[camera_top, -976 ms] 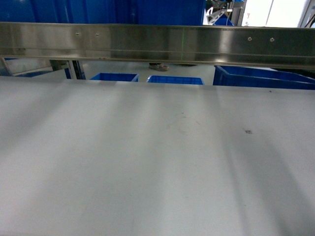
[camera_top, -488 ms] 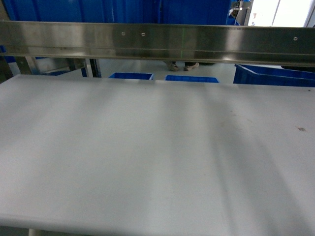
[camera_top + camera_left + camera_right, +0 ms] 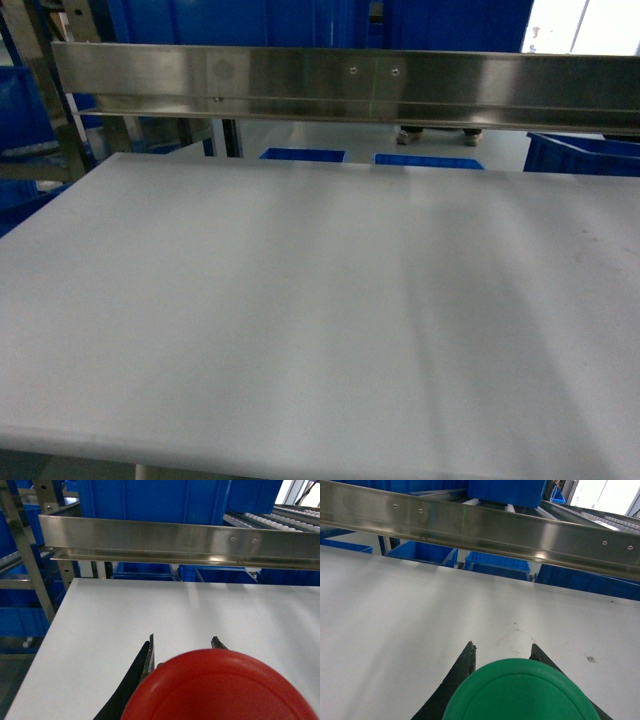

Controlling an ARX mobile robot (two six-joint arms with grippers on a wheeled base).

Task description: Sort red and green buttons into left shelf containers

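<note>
Left gripper (image 3: 182,645): black fingers clamped on round red mushroom-cap button (image 3: 220,687).
Right gripper (image 3: 502,650): black fingers clamped on round green-capped button (image 3: 520,692).
Surface below: white tabletop (image 3: 300,320).
Beyond: steel rail (image 3: 350,80), blue plastic bins (image 3: 150,500).

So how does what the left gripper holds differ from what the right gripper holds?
The left gripper holds the red button; the right gripper holds the green button. The red cap fills more of its wrist view than the green one. Both sit between the fingers, above the white table.
</note>
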